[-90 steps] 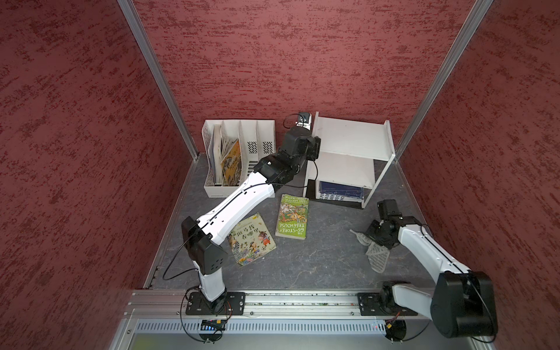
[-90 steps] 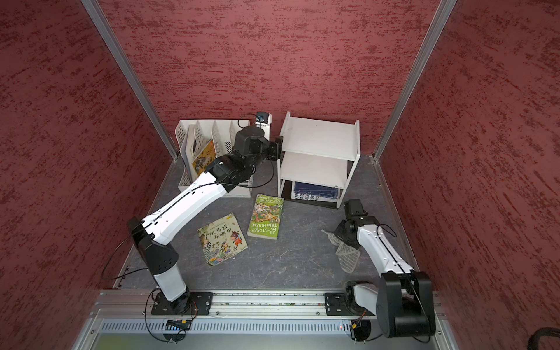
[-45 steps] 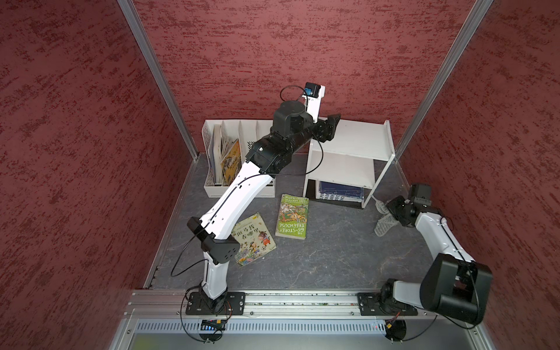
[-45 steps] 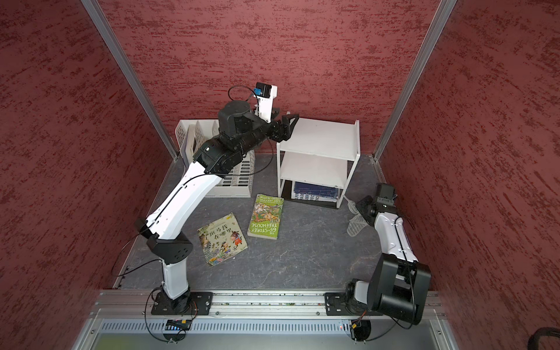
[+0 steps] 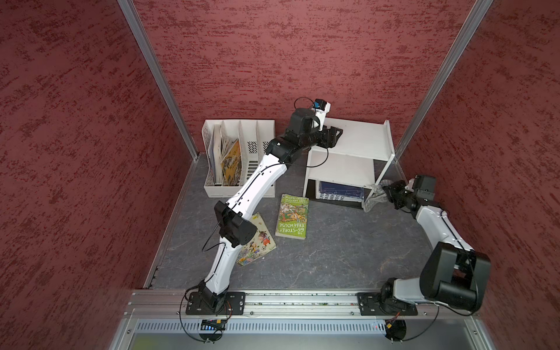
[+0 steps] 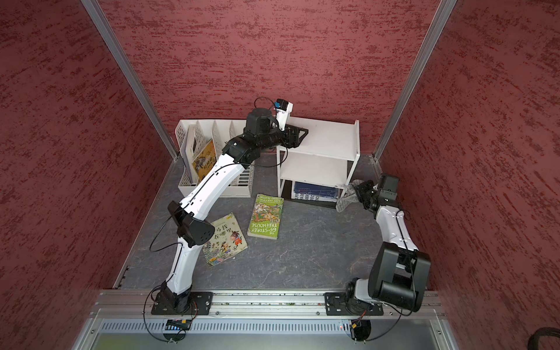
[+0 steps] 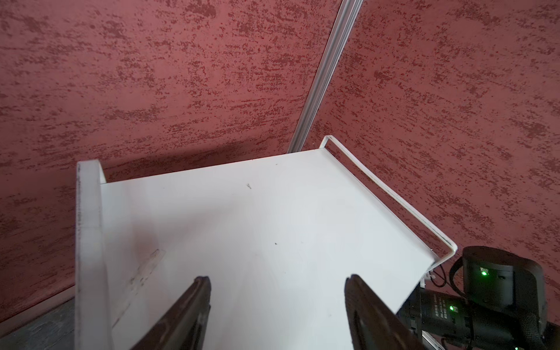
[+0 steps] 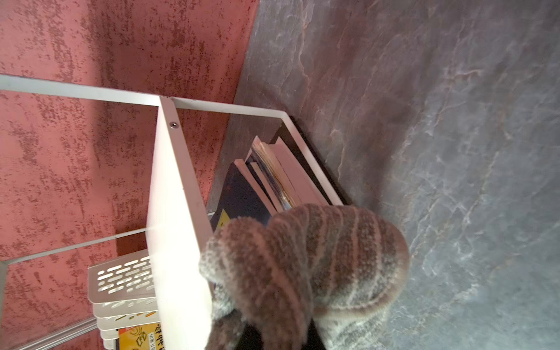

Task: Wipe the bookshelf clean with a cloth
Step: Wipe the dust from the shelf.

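The white bookshelf (image 5: pixel 360 142) (image 6: pixel 327 136) stands at the back right against the red wall. My left gripper (image 5: pixel 333 136) (image 6: pixel 300 135) hovers over the left end of its top board (image 7: pixel 257 227), open, with nothing between the fingers (image 7: pixel 200 291). My right gripper (image 5: pixel 386 189) (image 6: pixel 360 189) is shut on the grey striped cloth (image 5: pixel 374 198) (image 6: pixel 345 200), which hangs bunched by the shelf's right front leg. In the right wrist view the cloth (image 8: pixel 303 266) hides the fingers and lies beside the edge of the middle board (image 8: pixel 172 197).
A white file organizer (image 5: pixel 239 157) holding books stands left of the shelf. A green book (image 5: pixel 292 216) and a picture book (image 5: pixel 257 242) lie on the grey floor. Dark books (image 5: pixel 339 192) lie on the shelf's bottom tier. Red walls close in on three sides.
My left gripper moved from beside the shelf's left side to above its top board. My right arm carried the cloth from the floor at the front right up to the shelf's right front leg.
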`<state>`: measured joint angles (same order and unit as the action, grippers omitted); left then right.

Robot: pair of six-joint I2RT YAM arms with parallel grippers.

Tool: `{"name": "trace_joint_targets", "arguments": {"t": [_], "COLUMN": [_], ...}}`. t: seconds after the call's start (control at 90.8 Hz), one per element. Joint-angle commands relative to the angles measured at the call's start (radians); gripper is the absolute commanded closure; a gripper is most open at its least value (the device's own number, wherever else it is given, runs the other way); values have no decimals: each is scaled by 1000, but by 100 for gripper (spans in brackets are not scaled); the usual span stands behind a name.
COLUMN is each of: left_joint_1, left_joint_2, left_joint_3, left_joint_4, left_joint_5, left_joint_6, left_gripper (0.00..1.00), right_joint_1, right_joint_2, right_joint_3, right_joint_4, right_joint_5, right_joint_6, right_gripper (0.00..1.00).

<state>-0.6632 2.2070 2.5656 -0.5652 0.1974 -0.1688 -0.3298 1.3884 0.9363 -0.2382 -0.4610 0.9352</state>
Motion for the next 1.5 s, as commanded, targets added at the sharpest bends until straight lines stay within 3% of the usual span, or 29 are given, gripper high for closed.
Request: {"name": "trace_joint_targets", "arguments": {"t": [0.0,0.364,0.496,0.716,0.937,1.344,1.488], "left_joint_1": [-8,-22,-22,-22,-24,-33,-25], "left_joint_2": [17,33,29,25,23,17,-18], "left_joint_3": [8,5,5,4,1,-6,-4], "left_joint_4": [-32,-53,-56,-60,-61,-54,-49], "left_joint_5": [21,5,-3,-9,-14,-9,11], "left_joint_6": [2,25,32,36,38,32,6], "left_gripper": [28,28,28,28,27,27,25], "right_joint_1": [9,120,126,126,129,141,129], "right_joint_2": [9,129,189,40,-35,107,140], "right_joint_3": [7,-175,-166,-51,-3,-180,-148], "right_joint_4": [47,180,194,67,85,180,134], "right_joint_5": [-62,40,26,40,-36,-1,35], "right_joint_6": [79,130,101,61,165,133,54], "right_gripper": [100,100,100,100,100,100,100]}}
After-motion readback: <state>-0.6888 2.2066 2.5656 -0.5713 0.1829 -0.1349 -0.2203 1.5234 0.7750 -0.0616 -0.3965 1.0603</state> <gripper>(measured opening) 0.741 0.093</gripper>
